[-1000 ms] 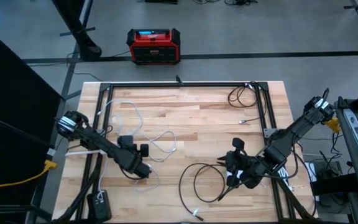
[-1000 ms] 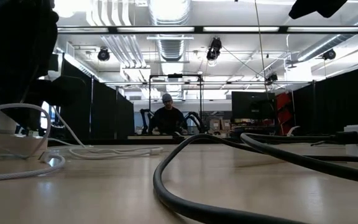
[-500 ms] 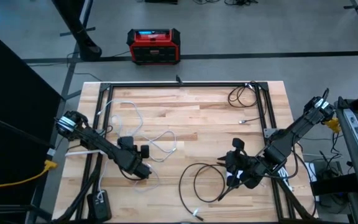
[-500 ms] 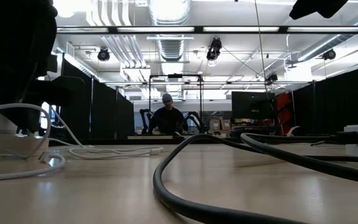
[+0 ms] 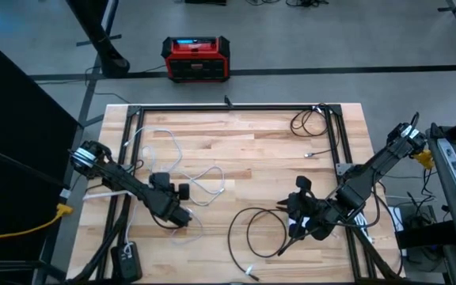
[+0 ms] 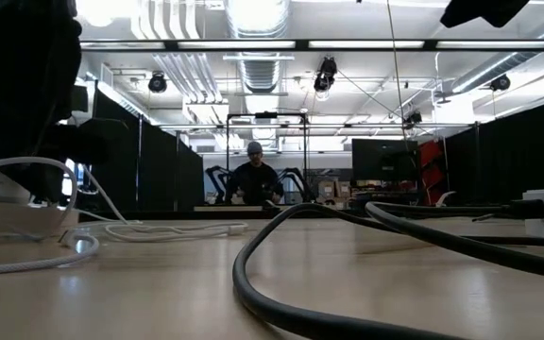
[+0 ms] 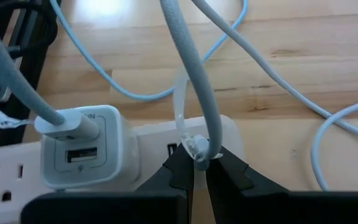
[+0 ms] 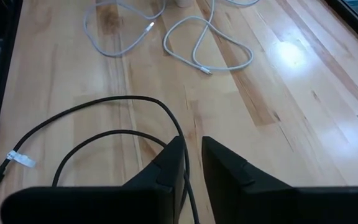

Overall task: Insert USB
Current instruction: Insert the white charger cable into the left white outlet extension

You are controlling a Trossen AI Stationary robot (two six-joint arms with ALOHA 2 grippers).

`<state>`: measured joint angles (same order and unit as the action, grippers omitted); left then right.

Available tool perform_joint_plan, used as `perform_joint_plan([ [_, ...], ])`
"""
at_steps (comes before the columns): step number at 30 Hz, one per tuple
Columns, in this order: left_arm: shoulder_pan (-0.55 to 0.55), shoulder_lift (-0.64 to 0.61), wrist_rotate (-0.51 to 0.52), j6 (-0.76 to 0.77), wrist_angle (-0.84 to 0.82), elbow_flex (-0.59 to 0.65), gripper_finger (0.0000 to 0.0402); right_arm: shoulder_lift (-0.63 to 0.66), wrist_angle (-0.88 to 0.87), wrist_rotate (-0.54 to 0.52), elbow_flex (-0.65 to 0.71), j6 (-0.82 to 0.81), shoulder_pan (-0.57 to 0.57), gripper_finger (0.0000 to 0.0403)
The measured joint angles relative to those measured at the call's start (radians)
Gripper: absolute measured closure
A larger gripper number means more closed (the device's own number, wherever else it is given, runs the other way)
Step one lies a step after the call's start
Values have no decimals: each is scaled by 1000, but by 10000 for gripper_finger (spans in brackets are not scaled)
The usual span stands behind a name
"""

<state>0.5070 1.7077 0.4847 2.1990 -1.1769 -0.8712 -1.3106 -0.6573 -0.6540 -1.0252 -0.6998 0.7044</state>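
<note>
So the left gripper [image 7: 199, 167] is down at the white power strip [image 7: 17, 171] on the left side of the bench [image 5: 252, 150], jaws pinched nearly shut on the grey-white braided cable [image 7: 188, 68], right at its plug end. The plug sits just beside the white USB charger block [image 7: 82, 146] that's plugged into the strip. That block already has one cable in its upper port, and the lower port [image 7: 79, 155] looks free.

If that lower port is the target, I'd say the trick is alignment. The plug is hanging off to the side of the charger, so it needs to slide over and line up square with the slot before any push. The cable is stiff and arches up over the gripper, so it may twist the plug as it moves. Go slow and straight, and watch the strip doesn't skid, since nothing seems to be bracing it.

Over on the right, the right gripper [image 8: 190, 163] is well up over the bench with its jaws narrow above a black cable [image 8: 114, 102]. The cable is lying on the bench below, so it isn't actually held.

Containers: none on the bench that I can see. The nearest thing is the charger's ports, one filled, one apparently empty.
</note>
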Motion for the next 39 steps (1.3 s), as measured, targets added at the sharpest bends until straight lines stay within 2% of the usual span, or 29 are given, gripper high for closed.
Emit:
perform_joint_plan([
  [9,-11,0,23,-14,28,23,385,0,15,0,0,0,0,348],
  [18,-27,-3,87,-16,93,88,385,0,35,4,0,1,0,362],
  [21,-29,-1,69,-14,59,53,386,0,36,8,0,3,0,364],
  [26,-28,1,-17,-65,-6,-29,385,0,37,8,0,3,0,358],
  [39,-30,0,-61,-87,-30,-41,258,0,41,9,0,3,0,341],
])
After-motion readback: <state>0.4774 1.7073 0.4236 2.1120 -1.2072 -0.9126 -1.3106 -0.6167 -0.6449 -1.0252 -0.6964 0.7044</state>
